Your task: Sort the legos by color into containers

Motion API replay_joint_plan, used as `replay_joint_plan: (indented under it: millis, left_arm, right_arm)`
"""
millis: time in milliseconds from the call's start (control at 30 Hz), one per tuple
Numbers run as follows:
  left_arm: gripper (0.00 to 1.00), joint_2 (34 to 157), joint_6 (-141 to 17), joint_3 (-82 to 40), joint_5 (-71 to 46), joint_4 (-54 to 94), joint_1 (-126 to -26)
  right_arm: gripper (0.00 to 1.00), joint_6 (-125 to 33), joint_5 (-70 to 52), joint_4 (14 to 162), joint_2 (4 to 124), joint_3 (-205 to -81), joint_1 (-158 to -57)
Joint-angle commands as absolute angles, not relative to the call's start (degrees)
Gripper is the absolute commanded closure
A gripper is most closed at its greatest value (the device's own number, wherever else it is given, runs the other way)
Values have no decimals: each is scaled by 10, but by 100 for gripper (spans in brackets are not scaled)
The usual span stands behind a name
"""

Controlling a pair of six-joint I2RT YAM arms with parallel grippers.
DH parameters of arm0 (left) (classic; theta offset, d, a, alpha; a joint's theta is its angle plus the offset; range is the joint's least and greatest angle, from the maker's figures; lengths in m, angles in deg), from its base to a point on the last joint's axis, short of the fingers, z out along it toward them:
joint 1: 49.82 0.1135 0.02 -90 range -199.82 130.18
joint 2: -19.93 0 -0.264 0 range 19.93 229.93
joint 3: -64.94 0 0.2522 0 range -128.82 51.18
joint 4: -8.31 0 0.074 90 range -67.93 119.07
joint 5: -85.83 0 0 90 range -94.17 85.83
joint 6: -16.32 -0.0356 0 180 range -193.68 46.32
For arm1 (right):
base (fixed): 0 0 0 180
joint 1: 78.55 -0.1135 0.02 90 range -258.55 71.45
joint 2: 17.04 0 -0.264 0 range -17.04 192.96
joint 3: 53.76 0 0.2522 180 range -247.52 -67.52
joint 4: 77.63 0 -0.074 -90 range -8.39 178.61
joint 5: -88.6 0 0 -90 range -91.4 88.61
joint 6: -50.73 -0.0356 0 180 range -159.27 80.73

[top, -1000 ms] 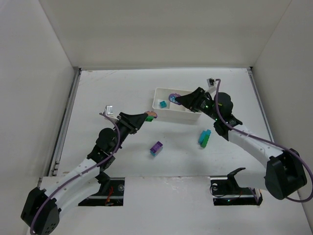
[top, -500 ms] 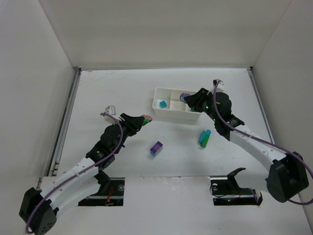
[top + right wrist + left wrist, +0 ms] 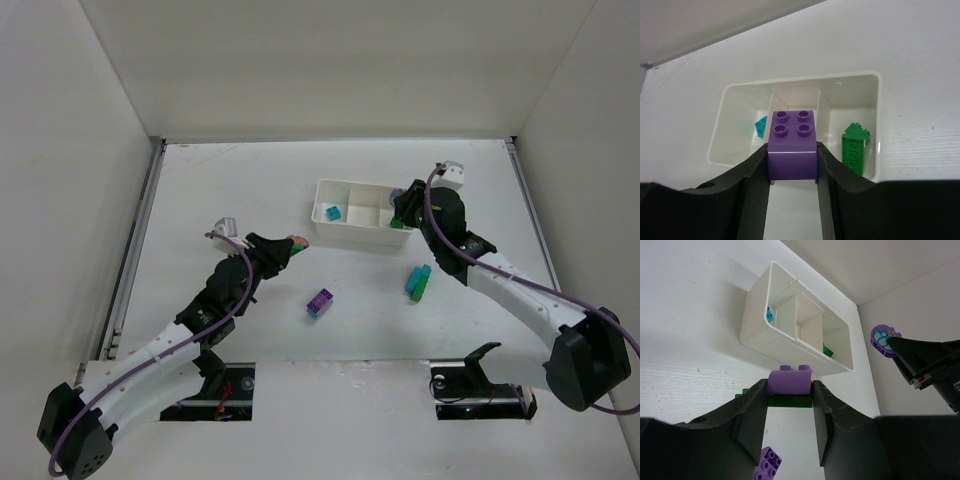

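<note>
The white tray (image 3: 352,237) has three compartments. A teal brick (image 3: 332,212) lies in the left one and a green brick (image 3: 856,147) in the right one. The middle one looks bare. My left gripper (image 3: 297,242) is shut on a purple-on-green stack (image 3: 790,381), held left of the tray (image 3: 765,335). My right gripper (image 3: 400,208) is shut on a purple brick (image 3: 792,150), over the tray's right end (image 3: 800,80). A purple-and-teal stack (image 3: 319,302) and a green-and-teal stack (image 3: 418,282) lie on the table.
White walls close in the table on the left, back and right. The table's loose stacks lie in front of the tray, between my two arms. A metal rail (image 3: 135,250) runs along the left edge.
My right gripper has moved right along the tray with the purple brick, from the middle compartment to the right end. My left gripper has drawn back slightly from the tray with its stack.
</note>
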State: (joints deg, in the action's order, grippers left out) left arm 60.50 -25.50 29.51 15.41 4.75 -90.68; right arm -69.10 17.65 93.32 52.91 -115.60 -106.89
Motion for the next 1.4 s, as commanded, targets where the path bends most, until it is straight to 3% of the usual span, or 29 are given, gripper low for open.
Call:
replay_joint_plan:
  millis: [0, 567, 1367]
  left_arm:
    - [89, 592, -265, 283, 163, 36, -905]
    - [89, 582, -267, 298, 161, 24, -896]
    - [88, 573, -257, 321, 146, 24, -890]
  right_arm:
    - [73, -658, 254, 916, 508, -1182, -1079]
    - [73, -640, 280, 915, 524, -1174, -1112]
    - [72, -647, 227, 944, 695, -1269, -1160]
